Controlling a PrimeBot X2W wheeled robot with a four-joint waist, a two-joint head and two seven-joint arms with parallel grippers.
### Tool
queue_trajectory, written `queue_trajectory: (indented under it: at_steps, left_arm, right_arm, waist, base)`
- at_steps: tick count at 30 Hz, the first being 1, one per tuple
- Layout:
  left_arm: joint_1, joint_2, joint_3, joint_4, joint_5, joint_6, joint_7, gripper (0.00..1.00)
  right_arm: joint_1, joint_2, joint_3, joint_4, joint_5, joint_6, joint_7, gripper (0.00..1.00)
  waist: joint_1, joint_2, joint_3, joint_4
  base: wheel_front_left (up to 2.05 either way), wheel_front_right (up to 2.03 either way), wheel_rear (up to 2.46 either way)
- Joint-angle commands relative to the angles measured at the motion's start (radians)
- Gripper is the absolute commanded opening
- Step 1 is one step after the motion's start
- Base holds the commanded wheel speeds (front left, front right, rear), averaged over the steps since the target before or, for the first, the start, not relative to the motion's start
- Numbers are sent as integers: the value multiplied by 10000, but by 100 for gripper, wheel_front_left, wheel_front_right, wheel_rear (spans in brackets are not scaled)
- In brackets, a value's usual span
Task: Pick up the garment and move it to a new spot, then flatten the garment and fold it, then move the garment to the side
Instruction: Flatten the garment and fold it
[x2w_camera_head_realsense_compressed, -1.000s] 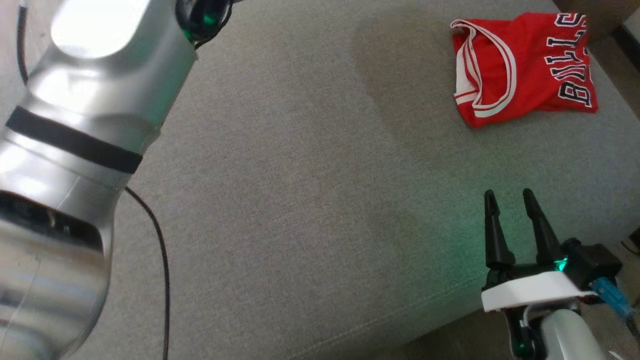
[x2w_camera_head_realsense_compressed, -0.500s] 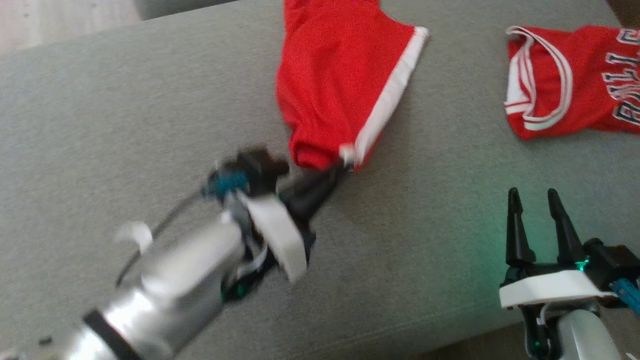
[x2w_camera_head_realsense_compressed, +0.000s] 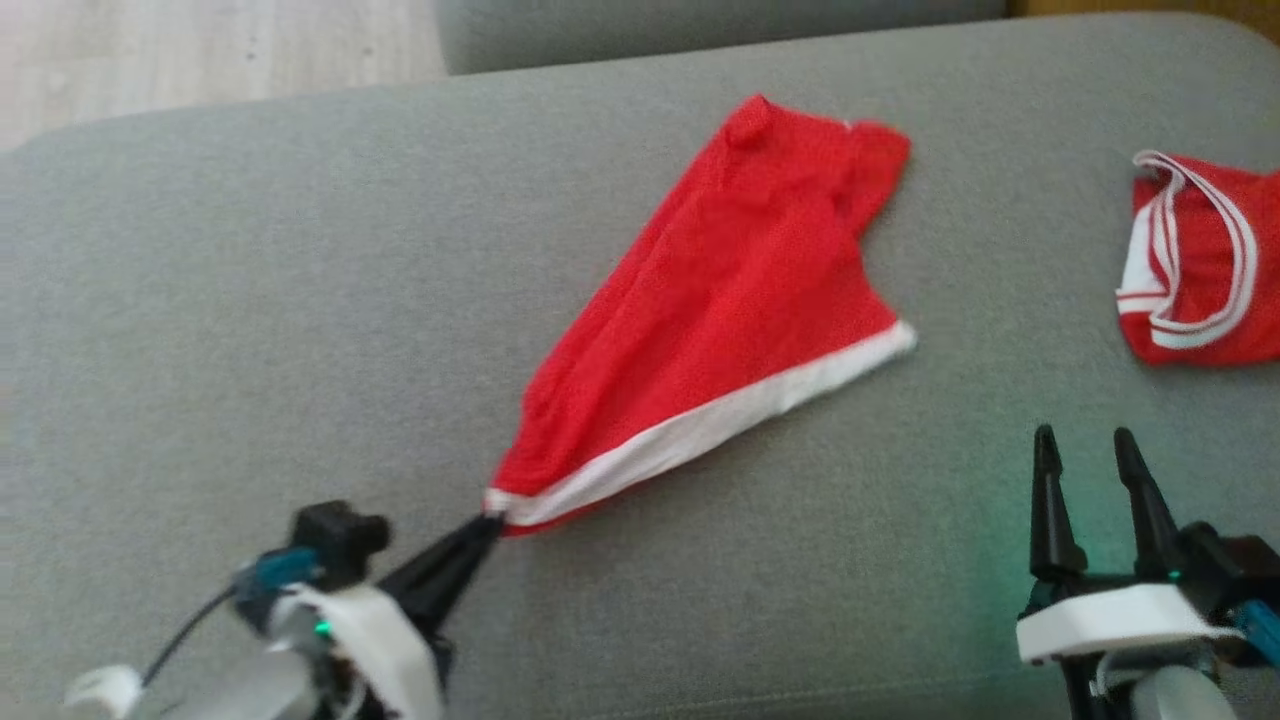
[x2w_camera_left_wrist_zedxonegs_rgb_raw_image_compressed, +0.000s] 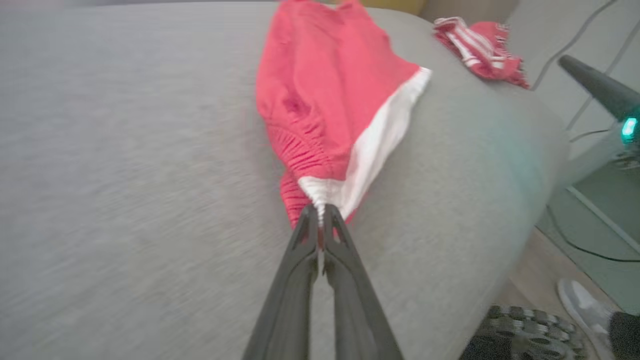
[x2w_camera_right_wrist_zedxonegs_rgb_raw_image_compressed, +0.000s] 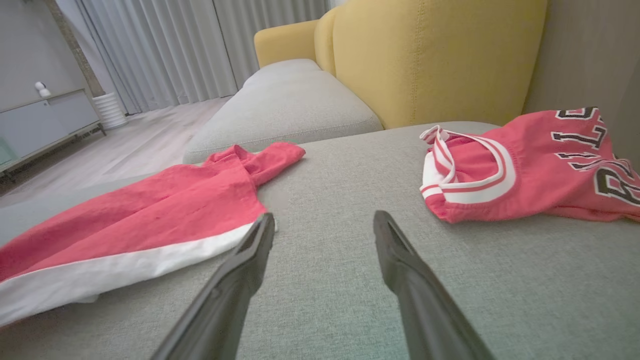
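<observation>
A grey sofa cushion spreads beneath both grippers, with a yellow armchair rising beyond it, far ahead of the right gripper's fingers.

The garment, a red mesh piece edged along one side with a broad white band, lies on the cushion. It fans out ahead of the left gripper from one narrow pinched corner to a wide, rumpled far end. Most of it rests flat against the cushion, and a small fold stands up at the end farthest from the fingers.

A second red jersey, trimmed in red-and-white stripes and printed with black lettering, sits crumpled ahead and to the right of the right gripper, well apart from the garment.

The left gripper has its two dark fingers pressed together on the garment's near corner, where the white band meets the red cloth. The red cloth bunches in fine gathers just past the tips.

The right gripper has its fingers spread wide and holds nothing. The garment's white edge lies just to the left of its left finger.
</observation>
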Motion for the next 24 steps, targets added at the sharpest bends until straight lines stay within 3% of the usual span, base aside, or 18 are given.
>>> queue_trajectory:
  at_steps: [1, 5, 10, 11, 12, 13, 19, 24]
  left_arm:
    - [-97, 511, 626, -236, 139, 68, -60, 0]
    - [701, 860, 2003, -166, 469, 366, -60, 0]
    - [1649, 467, 3595, -433, 736, 635, -60, 0]
    - [1831, 297, 3903, -531, 817, 647, -60, 18]
    - [2018, 118, 4205, -642, 926, 649, -60, 44]
    - [2218, -68, 4507, -745, 1045, 659, -60, 100]
    - [3604, -1267, 6314, -1510, 1674, 765, -60, 100]
    - [4624, -2760, 8177, -2766, 3022, 901, -60, 100]
  right_arm:
    - [-18, -72, 204, -271, -82, 65, -65, 100]
    - [136, -72, 198, -243, -200, 65, -65, 100]
    - [259, -72, 225, -202, -265, 65, -65, 100]
    - [279, -72, 231, -187, -278, 65, -65, 100]
    - [297, -72, 237, -172, -287, 65, -65, 100]
    - [316, -72, 247, -165, -296, 65, -65, 100]
    - [467, -72, 252, -263, -442, 65, -65, 100]
    - [703, -72, -36, -499, -559, 65, -65, 100]
  waist:
    - [0, 0, -190, 214]
    - [0, 0, -381, 440]
    - [0, 0, -585, 644]
    - [0, 0, -619, 683]
    - [0, 0, -657, 717]
    - [0, 0, -712, 752]
    - [0, 0, -1089, 866]
    - [0, 0, -1363, 1102]
  base:
    - [0, 0, 0]
    - [0, 0, 0]
    - [0, 0, 0]
    - [0, 0, 0]
    - [0, 0, 0]
    - [0, 0, 0]
    - [0, 0, 0]
    - [0, 0, 0]
